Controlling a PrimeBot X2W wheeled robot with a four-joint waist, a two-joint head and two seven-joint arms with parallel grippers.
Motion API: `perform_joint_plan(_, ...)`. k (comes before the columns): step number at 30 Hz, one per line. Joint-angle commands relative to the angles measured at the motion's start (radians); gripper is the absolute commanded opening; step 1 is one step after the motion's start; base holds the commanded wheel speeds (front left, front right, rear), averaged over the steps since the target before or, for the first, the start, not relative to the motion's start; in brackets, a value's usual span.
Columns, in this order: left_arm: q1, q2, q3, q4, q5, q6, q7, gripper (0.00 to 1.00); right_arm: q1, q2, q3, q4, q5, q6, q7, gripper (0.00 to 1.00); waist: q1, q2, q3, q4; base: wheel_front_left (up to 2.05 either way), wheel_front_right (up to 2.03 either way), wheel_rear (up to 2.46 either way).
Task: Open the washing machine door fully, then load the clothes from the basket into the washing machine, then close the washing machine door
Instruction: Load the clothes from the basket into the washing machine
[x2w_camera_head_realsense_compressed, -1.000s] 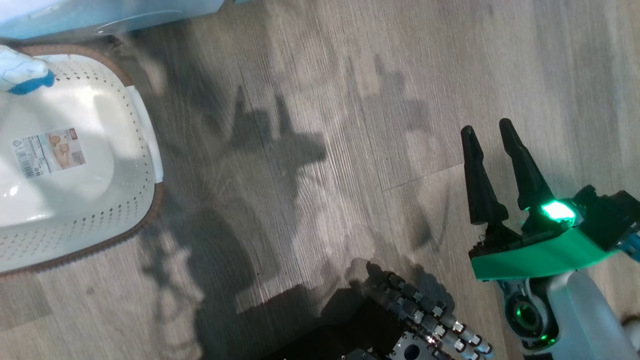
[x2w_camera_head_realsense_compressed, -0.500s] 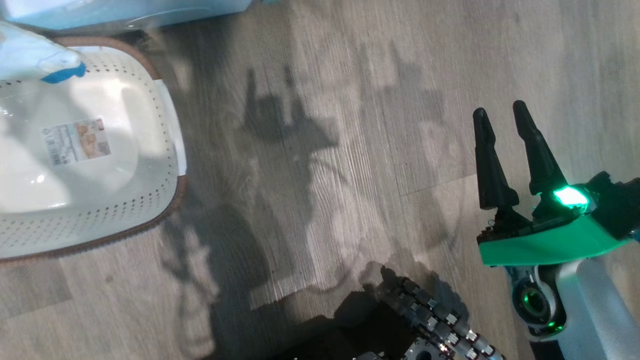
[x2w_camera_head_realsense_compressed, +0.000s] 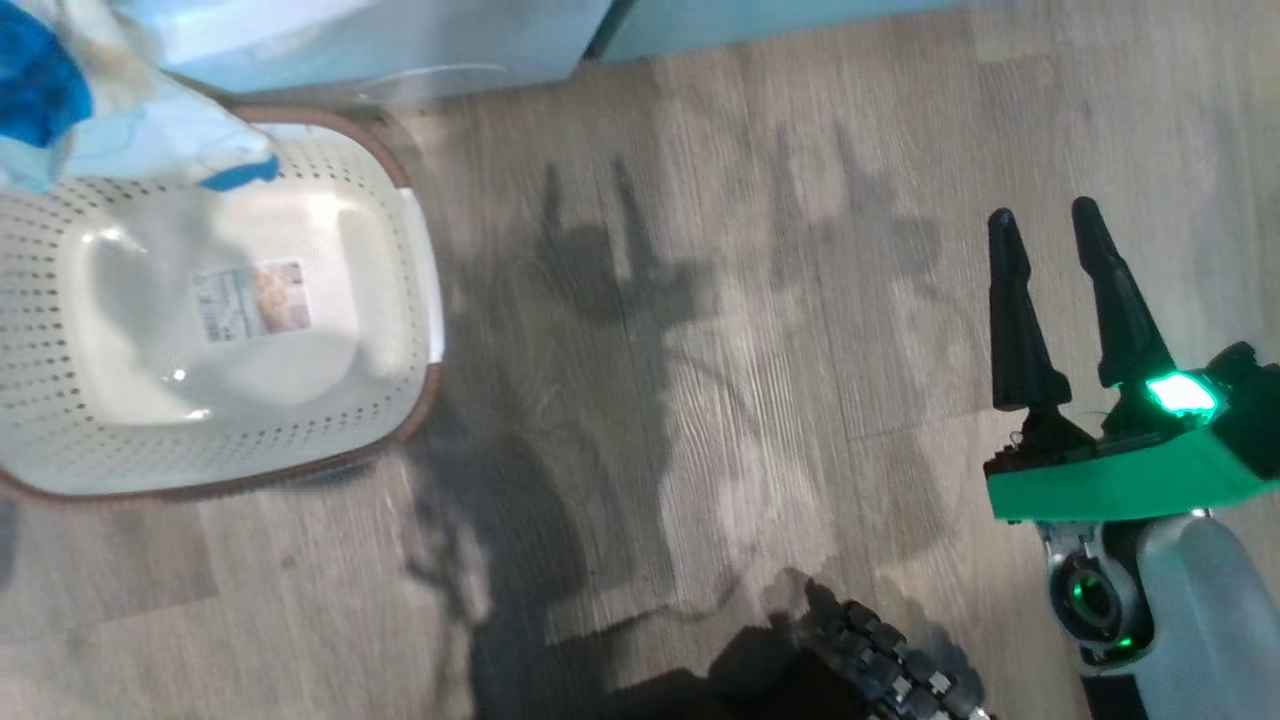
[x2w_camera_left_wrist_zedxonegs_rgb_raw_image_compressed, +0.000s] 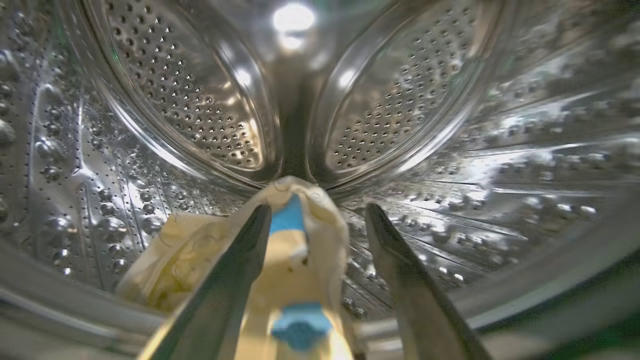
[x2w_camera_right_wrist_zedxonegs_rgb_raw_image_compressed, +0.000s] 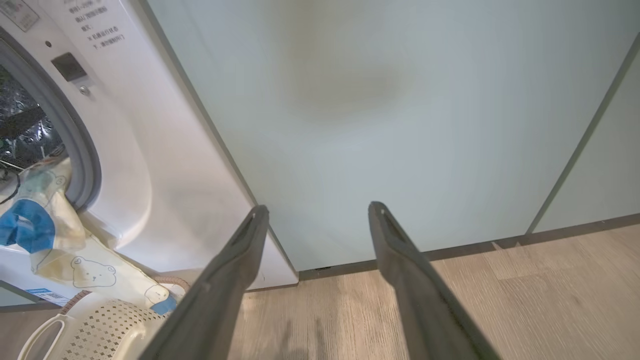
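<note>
1. Our left gripper (x2w_camera_left_wrist_zedxonegs_rgb_raw_image_compressed: 318, 207) is inside the steel drum (x2w_camera_left_wrist_zedxonegs_rgb_raw_image_compressed: 200, 100) of the washing machine (x2w_camera_right_wrist_zedxonegs_rgb_raw_image_compressed: 165, 165). Its 2 fingers (x2w_camera_left_wrist_zedxonegs_rgb_raw_image_compressed: 232, 280) are spread wide and grip nothing.
2. The clothes (x2w_camera_left_wrist_zedxonegs_rgb_raw_image_compressed: 295, 270) show between and beneath those fingers as a pale-yellow garment with blue trim. It lies on the drum's lower wall, close against 1 finger and apart from the other.
3. Our right gripper (x2w_camera_head_realsense_compressed: 1043, 212) is also open and empty. In the head view it hangs over the wood floor (x2w_camera_head_realsense_compressed: 700, 300) at the right, well apart from the basket (x2w_camera_head_realsense_compressed: 200, 450).
4. In the right wrist view the right gripper (x2w_camera_right_wrist_zedxonegs_rgb_raw_image_compressed: 318, 207) points at a pale-green cabinet door (x2w_camera_right_wrist_zedxonegs_rgb_raw_image_compressed: 375, 100), and we see the door panel and the wood floor below it through the gap between its fingers.
5. That view also shows the garment (x2w_camera_right_wrist_zedxonegs_rgb_raw_image_compressed: 75, 260) hanging out of the grey-ringed opening and down over the white front. A bear print (x2w_camera_right_wrist_zedxonegs_rgb_raw_image_compressed: 92, 272) faces outward, and the garment's blue-trimmed lower end reaches the basket's (x2w_camera_right_wrist_zedxonegs_rgb_raw_image_compressed: 110, 325) rim.
6. The basket stands upright on the floor, just in front of the washing machine, with a label (x2w_camera_head_realsense_compressed: 250, 300) showing on its bottom.
7. In the head view the cloth (x2w_camera_head_realsense_compressed: 150, 150) covers the basket's far rim at the upper left.
</note>
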Motion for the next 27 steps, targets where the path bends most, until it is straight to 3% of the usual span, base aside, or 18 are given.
perform_joint_plan(1,0.053,0.029,0.036,-0.078,-0.013,0.017,-0.025,1.00,0.039,-0.013,0.006,-0.023,-0.010,-0.003,-0.007,1.00,0.0001,-0.0001,-0.034,0.024,0.00,0.00,0.00)
perform_joint_plan(6,0.220,0.011,0.051,-0.225,-0.024,0.064,-0.071,1.00,0.053,-0.013,-0.006,-0.023,-0.026,-0.003,-0.007,1.00,0.0001,-0.0001,-0.076,0.047,0.00,0.00,0.00)
perform_joint_plan(15,0.647,-0.028,0.071,-0.617,-0.011,0.221,-0.111,1.00,0.098,-0.013,-0.044,-0.020,-0.078,-0.003,-0.007,1.00,0.0001,-0.0001,-0.177,0.110,0.00,0.00,0.00)
perform_joint_plan(18,0.745,-0.043,0.070,-0.684,-0.003,0.258,-0.119,1.00,0.115,-0.013,-0.056,-0.019,-0.096,-0.003,-0.007,1.00,0.0001,-0.0001,-0.204,0.133,0.00,0.00,0.00)
perform_joint_plan(27,0.978,-0.101,0.030,-0.783,0.004,0.302,-0.144,1.00,0.162,-0.013,-0.055,0.003,-0.155,-0.003,-0.007,1.00,0.0001,-0.0001,-0.299,0.192,0.00,0.00,0.00)
